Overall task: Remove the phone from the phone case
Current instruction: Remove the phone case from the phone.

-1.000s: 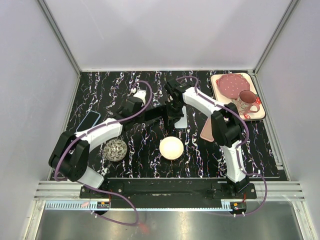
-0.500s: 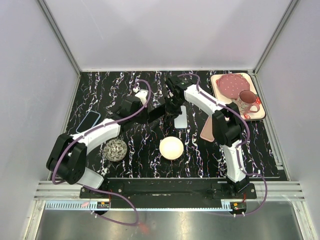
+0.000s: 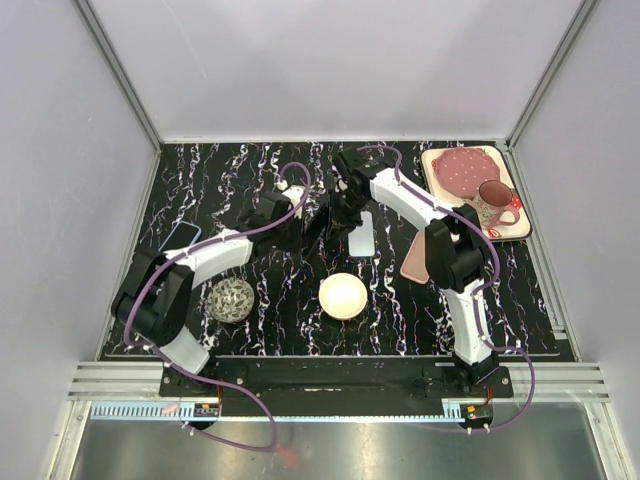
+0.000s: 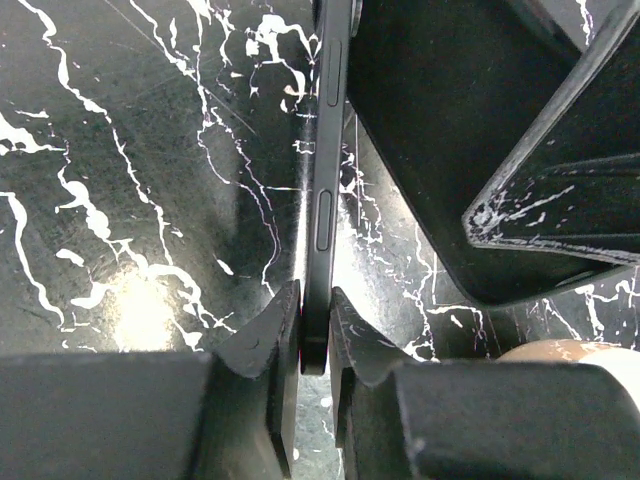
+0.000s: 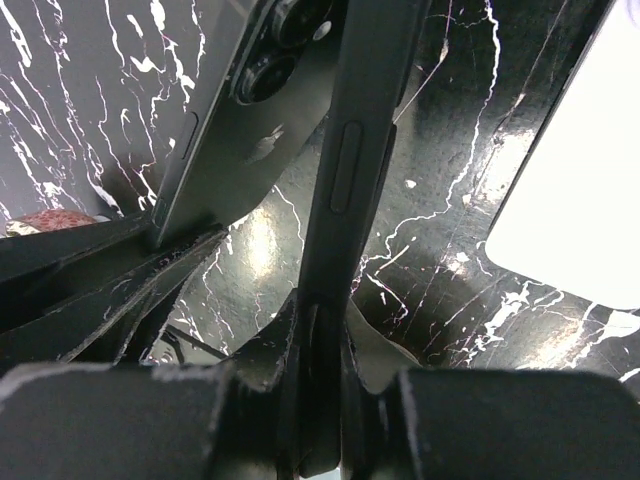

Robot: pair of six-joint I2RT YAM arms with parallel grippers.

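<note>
- At the left of the table [image 3: 200, 180]: a mesh ball [image 3: 232, 299].
- Mid-table, clamped by its edge between the fingers of the left gripper [image 4: 315, 312]: the phone [image 4: 325, 150], held edge-on above the surface.
- Just right of the phone and outside it: the case [image 5: 352, 170]; cannot tell whether touching.
- Pinched by its side in the clenched right gripper [image 5: 318, 318]: that case.
- Nearer the arm bases: a bowl [image 3: 343, 295].
- Far right: a tray [image 3: 512, 232] bearing a mug [image 3: 492, 203].
</note>
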